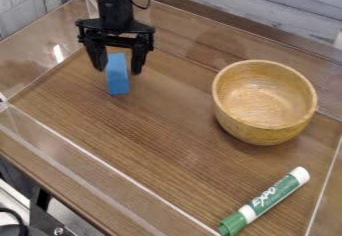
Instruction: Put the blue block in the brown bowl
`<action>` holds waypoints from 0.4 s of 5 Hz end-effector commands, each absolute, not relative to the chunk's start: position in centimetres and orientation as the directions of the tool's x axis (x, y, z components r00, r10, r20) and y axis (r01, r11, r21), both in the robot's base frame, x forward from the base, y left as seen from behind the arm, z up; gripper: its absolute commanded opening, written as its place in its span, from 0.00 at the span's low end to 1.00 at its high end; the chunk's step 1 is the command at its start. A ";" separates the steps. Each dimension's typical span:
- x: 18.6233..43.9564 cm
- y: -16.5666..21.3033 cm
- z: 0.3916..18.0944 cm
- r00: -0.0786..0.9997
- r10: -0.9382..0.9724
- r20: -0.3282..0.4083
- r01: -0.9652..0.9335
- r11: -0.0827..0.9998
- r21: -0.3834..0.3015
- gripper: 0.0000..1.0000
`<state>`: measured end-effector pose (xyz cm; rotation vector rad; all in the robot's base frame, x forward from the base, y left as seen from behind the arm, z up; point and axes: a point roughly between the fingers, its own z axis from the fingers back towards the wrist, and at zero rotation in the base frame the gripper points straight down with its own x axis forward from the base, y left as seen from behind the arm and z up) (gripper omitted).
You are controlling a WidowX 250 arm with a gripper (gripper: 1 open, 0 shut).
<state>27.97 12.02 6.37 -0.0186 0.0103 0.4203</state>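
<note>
We are at the grasping step. Our gripper is spread wide at the near-left of the scene's far end, well to the far left of the bowl, with its fingers to either side of the block. The block lies on the worktop, also to the far left of the bowl and well apart from it. The view is small and grainy, so we can't swear whether either finger touches the block; it doesn't look clamped to us.

Next, we judge, we should check that the fingers sit low enough on both sides, close them evenly, and lift straight up before travelling across to the bowl. A shallow bite could let the block slip, and we'd want height enough to pass the bowl's rim.

As for writing, the marker, lying on the near side of the bowl, has "EXPO" on its green label. We can read no other lettering.
</note>
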 end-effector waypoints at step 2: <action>28.4 12.6 7.4 0.907 0.421 0.033 -0.420 0.907 -0.022 0.00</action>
